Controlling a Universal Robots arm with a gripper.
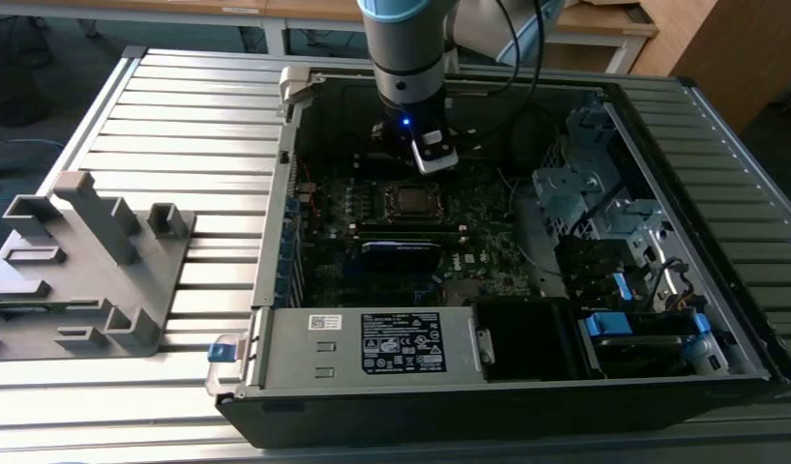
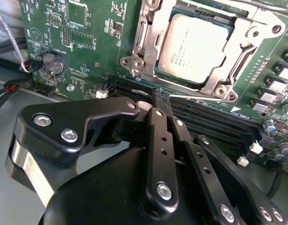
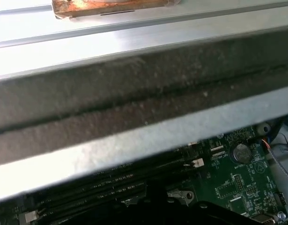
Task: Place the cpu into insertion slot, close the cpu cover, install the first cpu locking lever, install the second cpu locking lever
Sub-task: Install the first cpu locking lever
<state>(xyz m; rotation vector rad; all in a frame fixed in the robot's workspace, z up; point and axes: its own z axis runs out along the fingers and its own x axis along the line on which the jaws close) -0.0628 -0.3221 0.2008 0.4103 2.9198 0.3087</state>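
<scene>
The cpu, a silver-grey square chip, lies flat in the insertion slot in the middle of the green motherboard. The shiny cpu cover lies down around it, its window framing the chip. A thin silver locking lever runs along the near side of the socket, and another lever lies along the adjacent side. My gripper hangs inside the case just beside the socket. Its black fingers are pressed together, and their tips sit at the end of the near lever.
The open computer case lies on a slatted metal table. Long black memory slots run under the gripper. A coin battery, a power supply and drive bays surround the board. A grey fixture stands outside the case.
</scene>
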